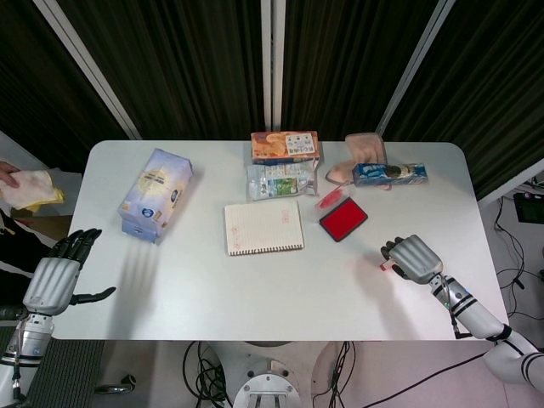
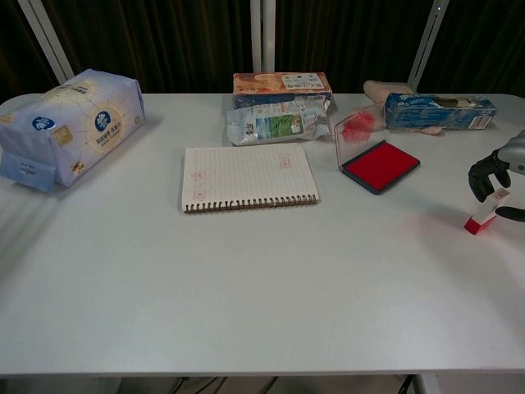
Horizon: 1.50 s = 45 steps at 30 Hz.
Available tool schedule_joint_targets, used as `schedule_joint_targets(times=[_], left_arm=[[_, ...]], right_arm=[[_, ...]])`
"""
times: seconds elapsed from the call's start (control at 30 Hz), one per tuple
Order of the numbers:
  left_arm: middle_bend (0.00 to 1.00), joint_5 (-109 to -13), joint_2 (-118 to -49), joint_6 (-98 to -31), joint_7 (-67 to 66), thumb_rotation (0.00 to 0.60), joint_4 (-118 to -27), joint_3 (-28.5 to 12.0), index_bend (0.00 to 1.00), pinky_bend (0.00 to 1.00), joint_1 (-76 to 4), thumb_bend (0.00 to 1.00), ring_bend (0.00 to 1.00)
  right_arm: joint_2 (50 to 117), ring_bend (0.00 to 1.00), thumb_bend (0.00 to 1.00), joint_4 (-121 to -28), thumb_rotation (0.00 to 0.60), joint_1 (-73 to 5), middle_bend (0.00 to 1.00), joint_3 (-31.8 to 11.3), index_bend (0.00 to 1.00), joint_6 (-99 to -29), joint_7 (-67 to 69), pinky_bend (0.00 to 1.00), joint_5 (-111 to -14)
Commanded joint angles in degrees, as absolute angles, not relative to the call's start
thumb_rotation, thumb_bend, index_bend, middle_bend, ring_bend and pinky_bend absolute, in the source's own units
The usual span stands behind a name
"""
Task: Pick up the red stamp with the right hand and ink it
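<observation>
1. Red stamp on the table's right part, tilted, red base on the tabletop, pale top leaning up toward the right hand.
2. Right hand just over the stamp, dark fingers curled down around its top end, thumb below it; can't tell if they actually grip it or only touch.
3. Head view: right hand covers nearly all of the stamp, only a red sliver shows at its fingertips.
4. Ink pad open, red surface up, clear lid standing at its left side; well left of the stamp, apart from it.
5. Left hand off the table's left edge, fingers apart, holding nothing.
6. Notebook lies open mid-table, left of the ink pad.
7. Table white; tissue pack far left, snack packs along the back edge.
</observation>
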State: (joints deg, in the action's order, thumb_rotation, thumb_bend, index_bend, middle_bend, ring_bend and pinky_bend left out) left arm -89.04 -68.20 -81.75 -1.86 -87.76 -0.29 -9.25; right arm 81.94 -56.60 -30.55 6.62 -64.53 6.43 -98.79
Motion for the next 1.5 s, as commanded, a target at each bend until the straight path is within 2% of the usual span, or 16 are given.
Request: schedule_joint_targets(times=[0.03, 0.23, 0.63, 0.93, 1.07, 1.23, 1.5], left_arm=[[0.09, -89.0, -68.2, -81.8, -1.7, 0.404, -87.7, -0.3, 0.01, 0.17, -9.2, 0.01, 0.08], [0.09, -89.0, -68.2, -81.8, -1.4, 0.405, -87.5, -0.2, 0.02, 0.17, -9.1, 0.01, 0.08], [0.09, -89.0, -68.1, -82.0, -1.0, 0.403, -87.2, -0.2, 0.02, 0.17, -9.0, 0.01, 0.08], [0.09, -89.1, -67.8, -82.3, -0.9, 0.403, -87.3, -0.4, 0.02, 0.17, -9.0, 0.01, 0.08], [0.09, -89.4, -67.8, -82.7, -0.7, 0.405, -87.4, -0.4, 0.02, 0.17, -9.0, 0.01, 0.08], [0.09, -89.4, -68.0, -82.5, -0.1, 0.403, -87.0, -0.2, 0.02, 0.17, -8.9, 0.01, 0.08], [0.09, -89.2, -67.5, -82.5, 0.6, 0.404, -86.7, -0.3, 0.02, 0.17, -8.9, 0.01, 0.08]], right_arm=[[81.9, 0.5, 0.27, -56.6, 0.6, -30.5, 0.48, 6.6, 0.52, -64.4, 6.3, 0.75, -98.6], [82.3, 0.52, 0.27, -56.5, 0.6, -30.5, 0.52, 6.4, 0.57, -64.6, 5.9, 0.75, -98.3], [82.0, 0.52, 0.27, -56.8, 0.6, -30.7, 0.54, 5.9, 0.59, -64.8, 6.5, 0.75, -97.8], [79.3, 0.52, 0.27, -60.1, 0.6, -33.8, 0.54, 3.3, 0.59, -64.1, 6.0, 0.75, -97.3], [77.6, 0.52, 0.27, -63.7, 0.6, -37.9, 0.54, 0.1, 0.6, -58.0, 5.8, 0.75, -94.0], [76.5, 0.52, 0.27, -67.4, 0.6, -44.4, 0.54, -3.2, 0.6, -44.0, 4.1, 0.75, -87.2], [79.2, 0.53, 0.27, -67.5, 0.6, -49.3, 0.55, -6.0, 0.6, -37.3, -6.4, 0.75, -81.6]])
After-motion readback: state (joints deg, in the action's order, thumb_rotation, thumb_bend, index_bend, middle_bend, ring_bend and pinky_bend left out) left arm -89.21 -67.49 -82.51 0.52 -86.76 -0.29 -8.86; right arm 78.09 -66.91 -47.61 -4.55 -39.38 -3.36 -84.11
